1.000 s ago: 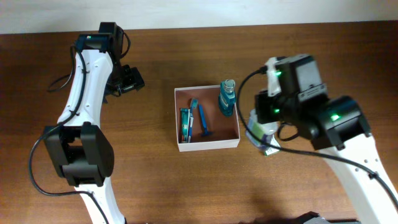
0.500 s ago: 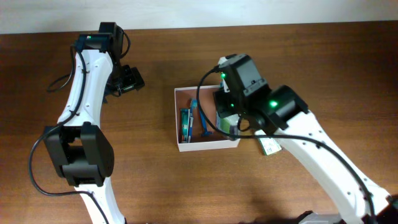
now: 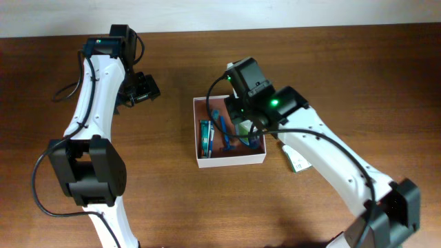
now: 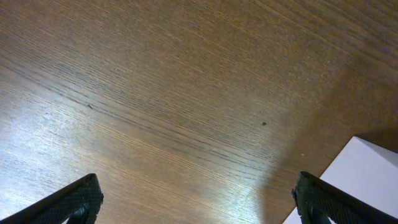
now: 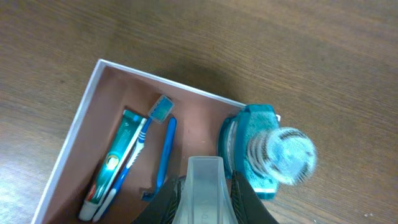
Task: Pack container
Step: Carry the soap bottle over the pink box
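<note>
The container (image 3: 231, 161) is a shallow square box with white walls and a reddish-brown inside, at mid-table; it also shows in the right wrist view (image 5: 69, 146). In it lie a toothpaste tube (image 5: 115, 163) with a toothbrush (image 5: 163, 107) and a blue razor (image 5: 165, 149). A teal bottle with a clear cap (image 5: 267, 152) stands at its far right corner. My right gripper (image 5: 205, 193) hovers over the container (image 3: 242, 129), shut on a translucent whitish cap-like item (image 5: 205, 177). My left gripper (image 3: 146, 89) is open and empty over bare wood (image 4: 198, 208), left of the container.
A small green-and-white packet (image 3: 298, 162) lies on the table just right of the container, partly under my right arm. A white corner (image 4: 357, 180) shows at the lower right of the left wrist view. The wooden table's back edge runs along the top.
My right arm has swung left from beside the container to over it, carrying the translucent item. It now hides the teal bottle overhead. The left arm has not moved.
</note>
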